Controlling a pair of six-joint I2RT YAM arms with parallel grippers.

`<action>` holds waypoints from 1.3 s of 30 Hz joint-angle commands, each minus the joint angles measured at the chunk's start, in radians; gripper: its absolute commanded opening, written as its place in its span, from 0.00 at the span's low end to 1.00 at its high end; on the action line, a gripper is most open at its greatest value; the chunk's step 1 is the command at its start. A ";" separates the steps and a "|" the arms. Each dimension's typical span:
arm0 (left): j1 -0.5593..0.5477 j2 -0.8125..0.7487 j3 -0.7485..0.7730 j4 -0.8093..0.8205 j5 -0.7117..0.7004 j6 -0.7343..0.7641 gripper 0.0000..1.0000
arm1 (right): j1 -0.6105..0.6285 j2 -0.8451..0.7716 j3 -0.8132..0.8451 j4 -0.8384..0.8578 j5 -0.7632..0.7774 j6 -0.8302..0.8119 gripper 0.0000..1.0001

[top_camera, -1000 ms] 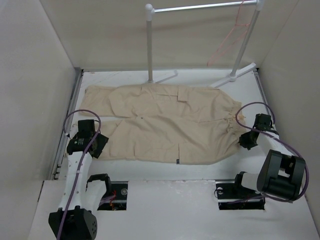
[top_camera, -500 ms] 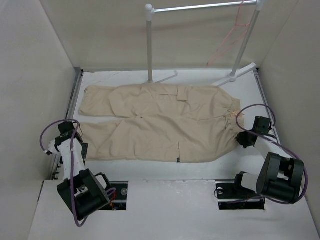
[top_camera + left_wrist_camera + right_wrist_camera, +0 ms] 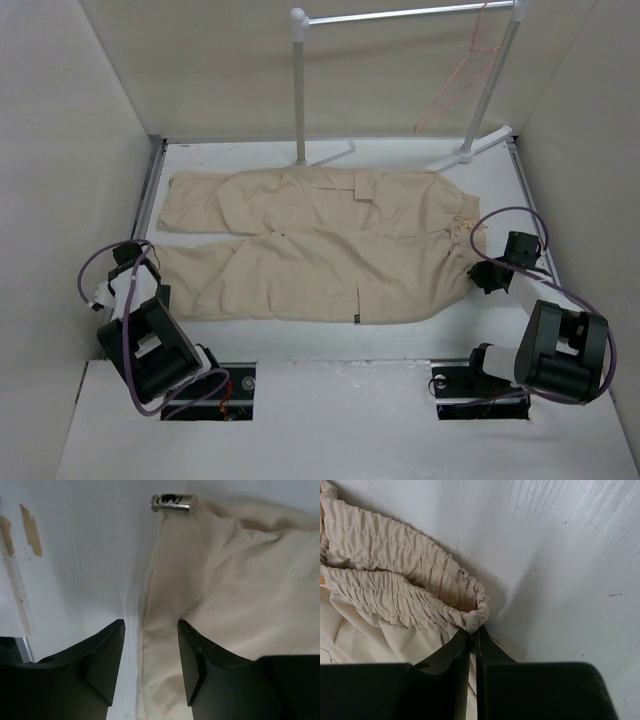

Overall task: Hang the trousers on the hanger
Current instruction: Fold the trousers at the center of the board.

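Note:
The beige trousers (image 3: pixel 320 240) lie flat across the table, legs to the left, gathered waist to the right. The pink-red wire hanger (image 3: pixel 455 85) hangs on the rack at the back right. My left gripper (image 3: pixel 135 272) is open at the near leg's hem; in the left wrist view the gripper (image 3: pixel 151 630) straddles the hem edge of the trousers (image 3: pixel 225 580), a metal cord stopper (image 3: pixel 174 502) just ahead. My right gripper (image 3: pixel 484 277) is shut on the waistband; in the right wrist view the gripper (image 3: pixel 472 631) pinches the elastic waist edge (image 3: pixel 410 597).
A white tubular clothes rack (image 3: pixel 400 15) stands at the back, its feet (image 3: pixel 470 150) on the table's far edge. Beige walls close in on the left, back and right. Purple cables loop by both arms.
My left arm has swung back from the near leg's cuff to the table's left edge and now sits low at the hem. My right gripper has stayed at the waistband.

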 commanded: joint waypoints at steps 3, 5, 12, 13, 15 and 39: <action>0.027 0.057 -0.019 0.131 0.026 -0.023 0.31 | 0.005 -0.001 -0.035 -0.024 0.013 -0.012 0.06; 0.038 0.061 -0.024 0.168 0.054 -0.023 0.14 | 0.003 -0.007 -0.042 -0.024 0.018 -0.018 0.06; -0.032 -0.103 0.092 0.034 0.000 -0.049 0.01 | 0.017 -0.144 -0.005 -0.148 0.040 -0.060 0.03; -0.037 -0.103 0.131 0.012 -0.009 -0.051 0.01 | 0.019 -0.158 0.018 -0.168 0.054 -0.079 0.03; -0.038 -0.089 0.218 -0.010 -0.017 -0.038 0.00 | 0.019 -0.176 0.067 -0.205 0.077 -0.105 0.03; -0.334 0.644 1.217 -0.031 -0.167 0.066 0.00 | 0.019 0.452 0.990 -0.289 0.148 -0.101 0.03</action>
